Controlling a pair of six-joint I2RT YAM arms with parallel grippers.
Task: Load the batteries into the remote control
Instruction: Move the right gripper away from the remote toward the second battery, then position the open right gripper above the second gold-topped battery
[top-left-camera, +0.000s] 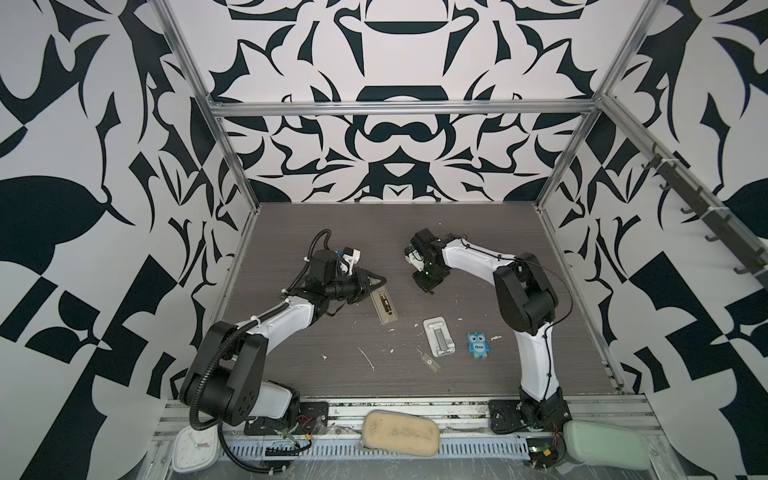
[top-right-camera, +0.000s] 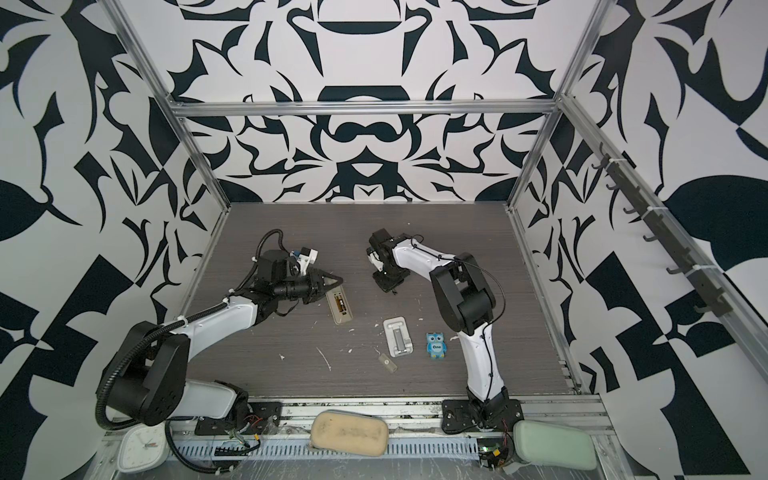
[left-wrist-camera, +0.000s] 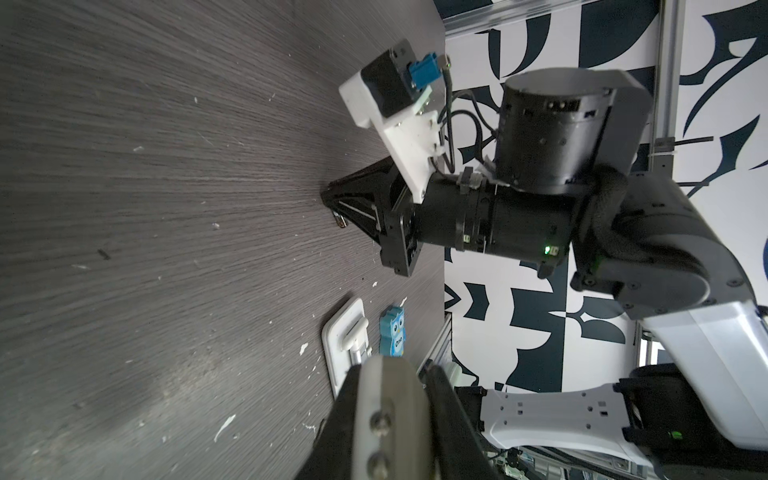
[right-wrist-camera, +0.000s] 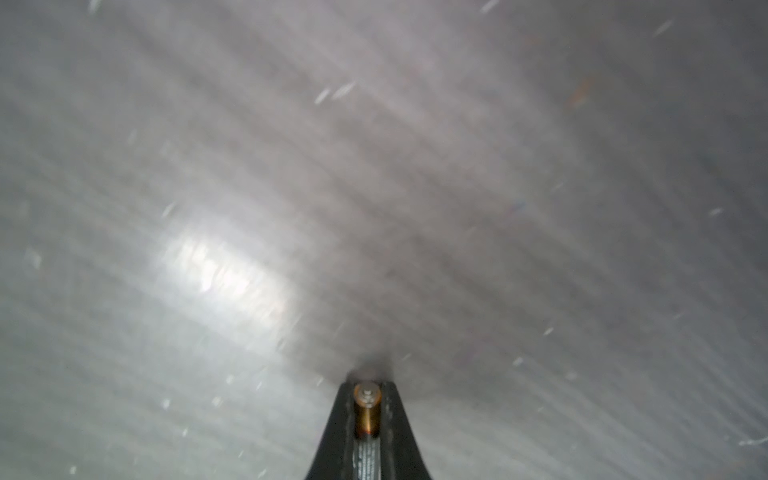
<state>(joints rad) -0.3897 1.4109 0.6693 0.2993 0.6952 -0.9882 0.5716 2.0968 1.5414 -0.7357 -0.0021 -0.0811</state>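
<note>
My two claws (top-left-camera: 381, 283) (top-left-camera: 429, 290), two batteries (top-left-camera: 386, 306) (right-wrist-camera: 366, 409), one remote control (top-left-camera: 390, 321), one white stand (top-left-camera: 432, 332), one blue owl (top-left-camera: 478, 345), one small cover (top-left-camera: 431, 365).

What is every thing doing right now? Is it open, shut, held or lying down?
Left hand: shut on the remote control's end.
Remote control: held aloft, back up, bay open.
Loaded battery: sitting in the bay.
Right hand: shut on the other battery.
Held battery: pinched, brass end poking out.
Grey lid: off the remote, lying flat.

Remote (top-left-camera: 387, 322) is held in the air, greyish back up, bay open w/ one battery (top-left-camera: 385, 304) inside; 2nd battery (right-wrist-camera: 366, 409), brass end showing, sits well apart.
</note>
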